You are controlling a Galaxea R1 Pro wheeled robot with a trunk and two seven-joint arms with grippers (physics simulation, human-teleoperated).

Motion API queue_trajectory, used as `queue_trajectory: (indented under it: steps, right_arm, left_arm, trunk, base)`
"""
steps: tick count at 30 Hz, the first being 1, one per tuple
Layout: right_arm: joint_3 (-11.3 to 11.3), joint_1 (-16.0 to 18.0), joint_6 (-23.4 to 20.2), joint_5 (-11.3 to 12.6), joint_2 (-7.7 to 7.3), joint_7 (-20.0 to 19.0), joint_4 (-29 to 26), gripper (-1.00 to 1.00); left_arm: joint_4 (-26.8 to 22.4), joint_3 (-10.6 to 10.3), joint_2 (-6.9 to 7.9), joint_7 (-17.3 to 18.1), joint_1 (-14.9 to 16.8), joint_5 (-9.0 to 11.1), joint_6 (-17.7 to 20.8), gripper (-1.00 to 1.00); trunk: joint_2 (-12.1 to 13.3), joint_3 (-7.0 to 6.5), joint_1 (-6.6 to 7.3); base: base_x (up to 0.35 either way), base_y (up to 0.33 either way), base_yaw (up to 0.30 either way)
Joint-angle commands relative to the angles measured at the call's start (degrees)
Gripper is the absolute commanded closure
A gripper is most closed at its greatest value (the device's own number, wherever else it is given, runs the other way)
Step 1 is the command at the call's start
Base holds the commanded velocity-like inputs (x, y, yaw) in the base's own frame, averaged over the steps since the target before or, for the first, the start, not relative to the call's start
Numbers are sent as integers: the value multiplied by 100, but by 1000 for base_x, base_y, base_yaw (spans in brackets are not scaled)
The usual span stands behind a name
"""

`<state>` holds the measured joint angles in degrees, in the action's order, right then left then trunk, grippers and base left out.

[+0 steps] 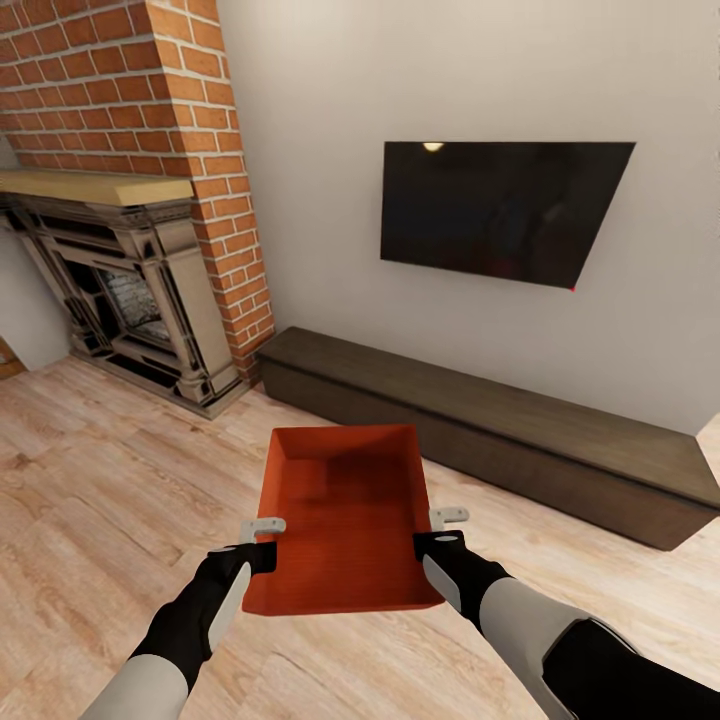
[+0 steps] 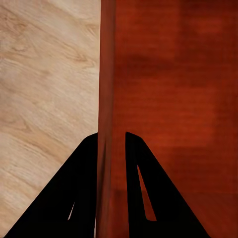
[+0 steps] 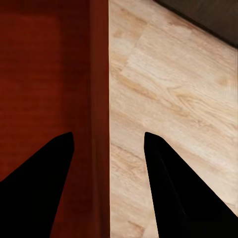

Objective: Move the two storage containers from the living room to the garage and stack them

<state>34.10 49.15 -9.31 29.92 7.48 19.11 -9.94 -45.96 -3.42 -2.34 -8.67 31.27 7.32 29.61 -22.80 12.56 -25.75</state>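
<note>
Now, looking down on one storage container (image 1: 345,510) out in front, orange-red, open side up, plain smooth walls. Nothing inside, just the bare red bottom and a soft shadow toward the far end. Sits low in the middle of the head view, over the light wood plank floor (image 1: 100,480) of the living room; lifted clear of the planks. Caught from both long sides. On the left wall, left fingers (image 1: 262,524) astride the rim: seen from the left wrist as two black fingers (image 2: 84,173) pressed up against either face of the thin red wall (image 2: 168,89), one outside over the floor, one inside the bin, clamped on it. On the right wall, right fingers (image 1: 449,515) astride too, but spread wide: from the right wrist, one black finger (image 3: 49,168) inside over the red bottom (image 3: 44,74), the other outside over the planks, wall running between them with clear gaps on both sides, so not closed on it. Beyond the bin, a low dark cabinet (image 1: 480,430) along the pale wall, a black TV (image 1: 500,210) mounted above it, and a brick fireplace (image 1: 130,300) off to the left.
</note>
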Motion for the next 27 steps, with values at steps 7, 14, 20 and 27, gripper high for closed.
queue_trajectory:
  steps: [7, 14, 20, 27]
  right_arm:
    - [44, 7, -36, -38, -4, 23, -140, 100]
    - [44, 7, -36, -38, -4, 20, -140, 100]
    - [44, 7, -36, -38, -4, 21, -140, 100]
    - [45, 7, -36, -38, -3, 23, -140, 100]
  left_arm:
    - [50, -18, 6, -82, 1, -55, 45, 100]
    - [52, -18, 5, -82, 2, -55, 45, 100]
    - [52, -18, 5, -82, 0, -54, 45, 100]
    - [53, -18, 5, -84, 1, -55, 45, 100]
  trunk:
    - [-12, -50, -3]
    - [-12, -111, -3]
    - [-12, -162, -3]
    - [-12, -223, -3]
  base:
    - [0, 0, 0]
    - [0, 0, 0]
    - [0, 0, 0]
    - [0, 0, 0]
